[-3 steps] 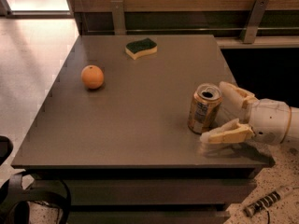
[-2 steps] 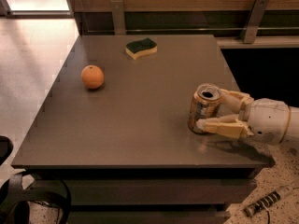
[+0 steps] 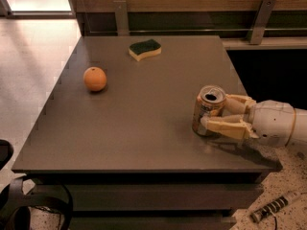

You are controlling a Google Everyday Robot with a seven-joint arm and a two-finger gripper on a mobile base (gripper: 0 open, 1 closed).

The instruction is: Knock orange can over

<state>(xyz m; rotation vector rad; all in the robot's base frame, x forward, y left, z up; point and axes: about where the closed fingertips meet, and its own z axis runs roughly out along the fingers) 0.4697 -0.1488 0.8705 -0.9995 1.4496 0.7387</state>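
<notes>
The orange can (image 3: 207, 110) stands near the right edge of the dark table (image 3: 144, 128), silver pull-tab top up, leaning slightly left. My gripper (image 3: 216, 112) reaches in from the right with its cream fingers on either side of the can. The near finger (image 3: 224, 127) lies across the can's lower front and the far finger (image 3: 240, 102) sits behind its right side. The fingers appear closed against the can.
A round orange fruit (image 3: 95, 78) lies at the table's left. A green and yellow sponge (image 3: 145, 49) lies at the back middle. A wooden wall with metal brackets runs behind the table. A cable lies on the floor at the lower right.
The gripper's fingers have closed in from a wide spread onto the can. The can has stayed in about the same place.
</notes>
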